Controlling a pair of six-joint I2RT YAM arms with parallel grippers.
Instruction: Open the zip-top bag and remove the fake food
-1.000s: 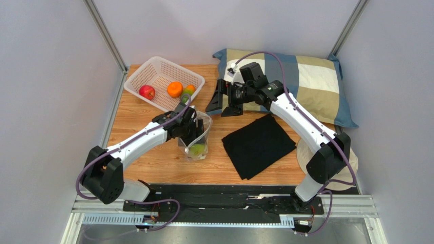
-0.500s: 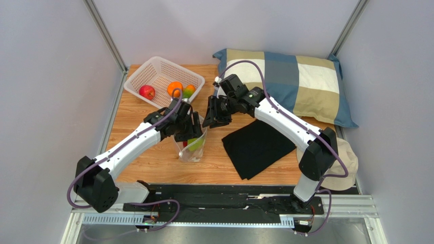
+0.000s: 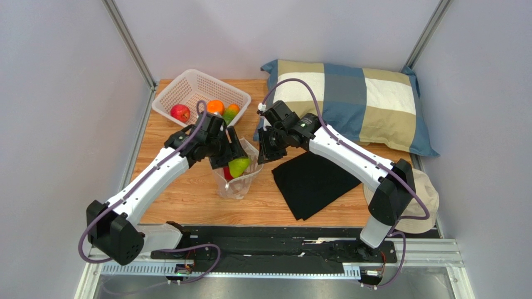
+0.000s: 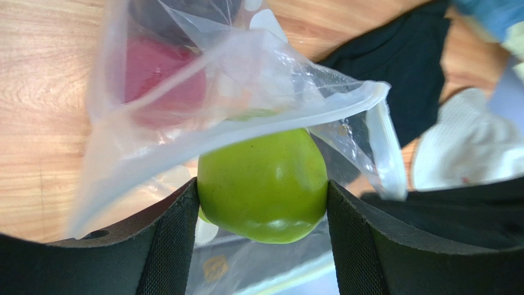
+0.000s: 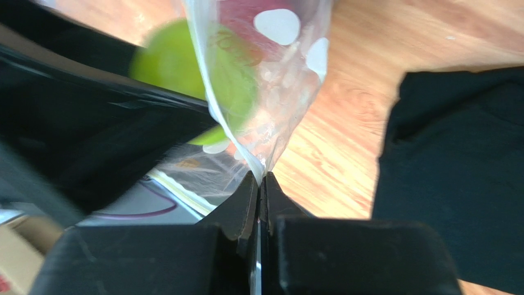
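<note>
The clear zip-top bag (image 3: pixel 242 184) with white dots stands open on the wooden table. My left gripper (image 3: pixel 232 159) is at its mouth, shut on a green fake fruit (image 3: pixel 239 166). In the left wrist view the green fruit (image 4: pixel 263 184) sits gripped between both pads just inside the bag's rim (image 4: pixel 246 117). A red fruit (image 4: pixel 161 80) lies inside the bag. My right gripper (image 5: pixel 261 179) is shut on the bag's edge (image 5: pixel 270 92), on the bag's right side (image 3: pixel 262 154).
A white lattice basket (image 3: pixel 163 99) at the back left holds a red apple (image 3: pixel 180 113), an orange (image 3: pixel 215 106) and an orange-green fruit (image 3: pixel 231 113). A black cloth (image 3: pixel 315 177) lies right of the bag. A checked pillow (image 3: pixel 356 93) and a beige hat (image 3: pixel 431 202) are at the right.
My right gripper came down from the pillow to the bag and shut on its edge. My left gripper rose with the green fruit from the bag's bottom to its mouth.
</note>
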